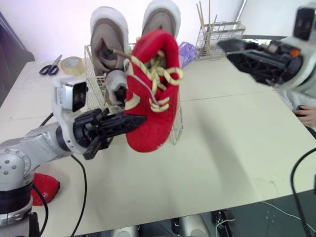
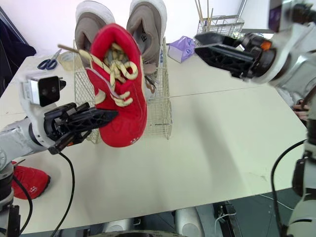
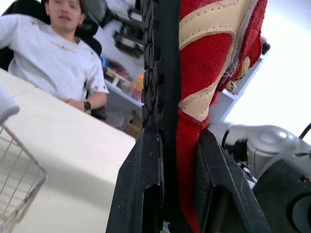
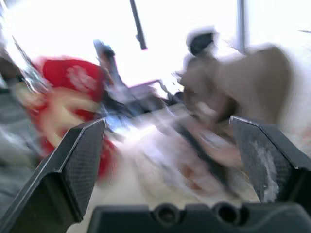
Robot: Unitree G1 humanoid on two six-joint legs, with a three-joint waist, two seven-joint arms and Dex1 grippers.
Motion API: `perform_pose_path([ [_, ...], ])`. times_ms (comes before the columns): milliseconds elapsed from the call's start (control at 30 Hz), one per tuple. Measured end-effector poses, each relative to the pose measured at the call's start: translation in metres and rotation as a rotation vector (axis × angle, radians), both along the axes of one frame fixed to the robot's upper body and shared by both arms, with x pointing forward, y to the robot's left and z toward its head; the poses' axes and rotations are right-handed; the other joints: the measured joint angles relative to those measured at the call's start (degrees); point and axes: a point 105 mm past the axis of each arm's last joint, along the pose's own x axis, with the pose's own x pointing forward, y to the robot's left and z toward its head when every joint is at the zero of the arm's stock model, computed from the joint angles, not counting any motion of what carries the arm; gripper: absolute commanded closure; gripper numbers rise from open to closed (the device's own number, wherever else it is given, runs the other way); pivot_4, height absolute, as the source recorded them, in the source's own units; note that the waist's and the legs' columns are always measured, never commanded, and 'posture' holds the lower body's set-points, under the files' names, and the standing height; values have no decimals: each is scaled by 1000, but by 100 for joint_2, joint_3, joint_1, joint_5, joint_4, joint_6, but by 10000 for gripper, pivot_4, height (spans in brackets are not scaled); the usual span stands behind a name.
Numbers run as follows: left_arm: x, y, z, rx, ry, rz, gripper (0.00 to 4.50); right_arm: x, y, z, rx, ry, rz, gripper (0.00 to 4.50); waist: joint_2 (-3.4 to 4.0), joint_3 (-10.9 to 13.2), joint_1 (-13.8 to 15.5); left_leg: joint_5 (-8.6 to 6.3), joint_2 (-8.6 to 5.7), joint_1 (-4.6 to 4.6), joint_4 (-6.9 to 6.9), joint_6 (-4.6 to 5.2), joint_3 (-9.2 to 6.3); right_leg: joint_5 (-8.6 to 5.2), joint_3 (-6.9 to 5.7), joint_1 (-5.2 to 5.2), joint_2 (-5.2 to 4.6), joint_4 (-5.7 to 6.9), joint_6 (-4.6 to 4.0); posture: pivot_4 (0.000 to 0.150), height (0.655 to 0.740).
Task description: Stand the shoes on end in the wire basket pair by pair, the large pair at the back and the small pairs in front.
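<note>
My left gripper [image 1: 134, 122] is shut on a red shoe [image 1: 153, 94] with cream laces, holding it upright in the air just in front of the wire basket [image 1: 94, 74]. In the left wrist view, the fingers [image 3: 141, 184] clamp the shoe's sole and side [image 3: 214, 58]. A large taupe pair [image 1: 109, 32] stands on end at the back of the basket. A second red shoe [image 1: 44, 188] lies on the table at the near left. My right gripper [image 1: 237, 52] hangs open and empty, high to the right of the basket.
Scissors [image 1: 50, 66] and a tape roll [image 1: 73, 65] lie at the far left. A purple bag [image 1: 186, 52] and a wire rack with sticks [image 1: 217, 34] stand to the right of the basket, toward the back of the table. A person [image 3: 53, 53] sits at the table's right side, hand [image 1: 308, 116] on the edge.
</note>
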Motion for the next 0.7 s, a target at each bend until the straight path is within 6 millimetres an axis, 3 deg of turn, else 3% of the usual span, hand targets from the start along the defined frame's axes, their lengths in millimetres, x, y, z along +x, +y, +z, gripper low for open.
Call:
perform_pose_path([
  [167,12,2,3,-10,-15,-2,43022,-3,15,-19,82,175,12,561,-1,-1,22,0,-4,-14,5,0,1,1,2,-3,0,-8,2,1500,7400],
  [700,16,-3,-4,39,-43,-40,43022,-21,54,-20,143,212,95,561,-2,-1,1,0,-1,-23,4,1,-3,18,2,-3,3,-29,31,1500,7400],
])
